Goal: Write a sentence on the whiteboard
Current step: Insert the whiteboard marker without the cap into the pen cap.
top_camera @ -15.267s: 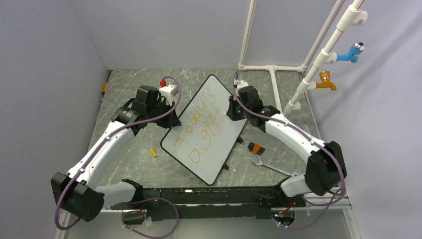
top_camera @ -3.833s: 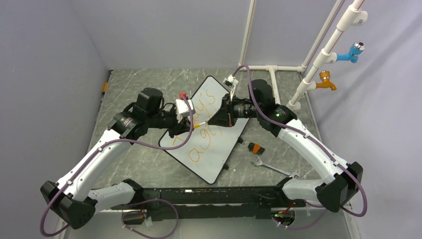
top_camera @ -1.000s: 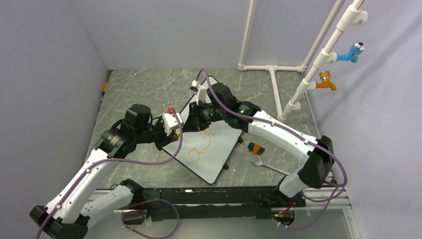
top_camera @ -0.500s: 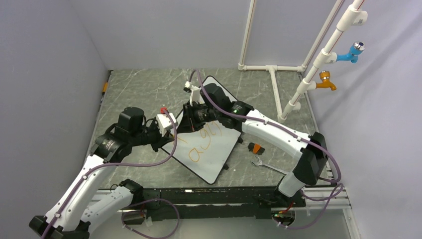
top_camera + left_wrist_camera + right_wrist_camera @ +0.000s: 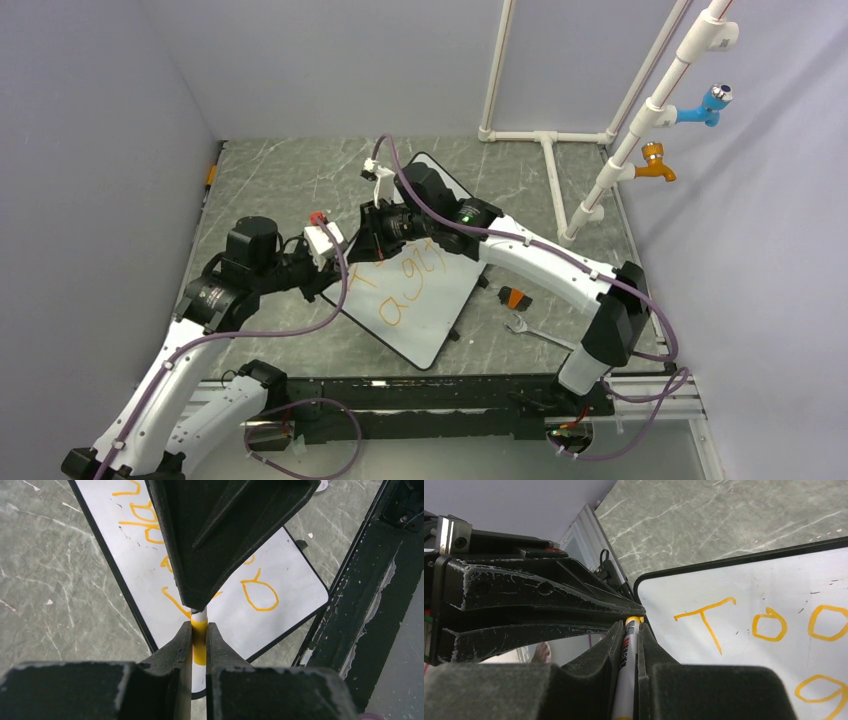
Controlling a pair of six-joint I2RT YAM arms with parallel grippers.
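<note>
We see the whiteboard (image 5: 432, 322) lying on the grey marbled desk (image 5: 280, 180), turned so that one corner points toward the arms. On it the sentence (image 5: 412, 283) is written by hand in orange, in two lines. From above we can read only "a gif" of the lower line, because both arms reach over the upper line. In the right wrist view we read "T", "o", "o" at the start of the upper line, with one round letter under them.

The two arms meet above the left edge of the board, near the "T", and they hold one marker (image 5: 199, 647) between them. The left gripper (image 5: 199, 629) has its jaws clamped on the yellow end of the marker. The right gripper (image 5: 633, 626) has its jaws clamped on the white barrel. The barrel carries small red and black print, too small for us to read.

Right of the board, a small orange and black thing (image 5: 514, 297) and a metal wrench (image 5: 540, 333) lie on the desk. At the far right stand white pipes (image 5: 640, 120) with a blue tap (image 5: 708, 104) and an orange tap (image 5: 655, 163).
</note>
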